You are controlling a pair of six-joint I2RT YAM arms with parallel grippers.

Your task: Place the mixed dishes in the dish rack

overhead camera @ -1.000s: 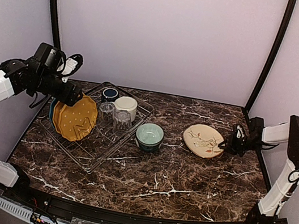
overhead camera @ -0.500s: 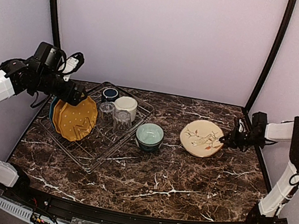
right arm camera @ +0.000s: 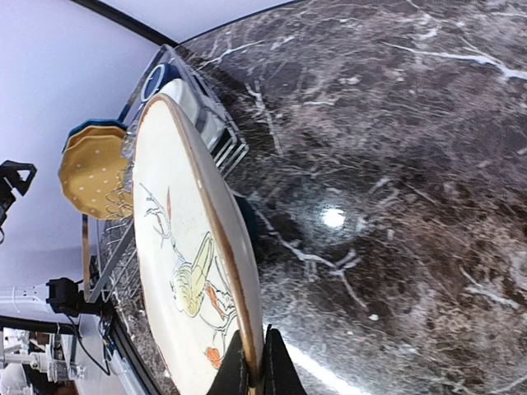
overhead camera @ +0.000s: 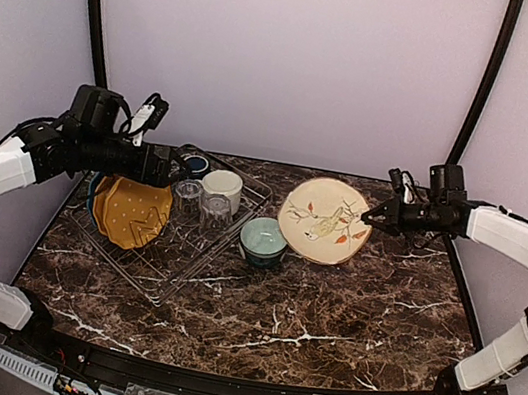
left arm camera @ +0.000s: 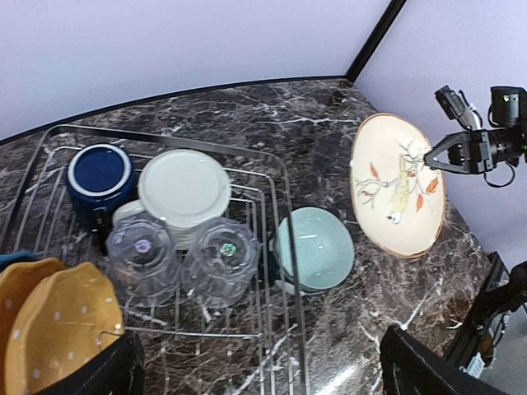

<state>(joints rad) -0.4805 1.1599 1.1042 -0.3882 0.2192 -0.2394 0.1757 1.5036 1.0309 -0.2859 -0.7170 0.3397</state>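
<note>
My right gripper (overhead camera: 370, 218) is shut on the rim of the cream leaf-patterned plate (overhead camera: 324, 220), holding it tilted on edge above the table; the fingertips (right arm camera: 245, 370) pinch its right rim (right arm camera: 181, 263). The pale-teal bowl (overhead camera: 264, 239) stands on the table just right of the dish rack (overhead camera: 143, 284). In the rack are the mustard-yellow plate (overhead camera: 132, 211), a blue plate edge (overhead camera: 92, 194) behind it, the dark blue mug (overhead camera: 195, 165), the cream mug (overhead camera: 222, 187) and two clear glasses (overhead camera: 188, 197). My left gripper (overhead camera: 159, 168) hovers open over the rack's left part, holding nothing.
The marble tabletop (overhead camera: 325, 319) spreads in front of and to the right of the rack. Black frame posts (overhead camera: 479, 92) rise at the back corners. From the left wrist, the bowl (left arm camera: 317, 247) sits beside the rack's right rim (left arm camera: 284, 206).
The right gripper has shut on the leaf plate, lifted it off the table and carried it left, tipping it on edge. The left gripper has shifted right over the rack and opened wider.
</note>
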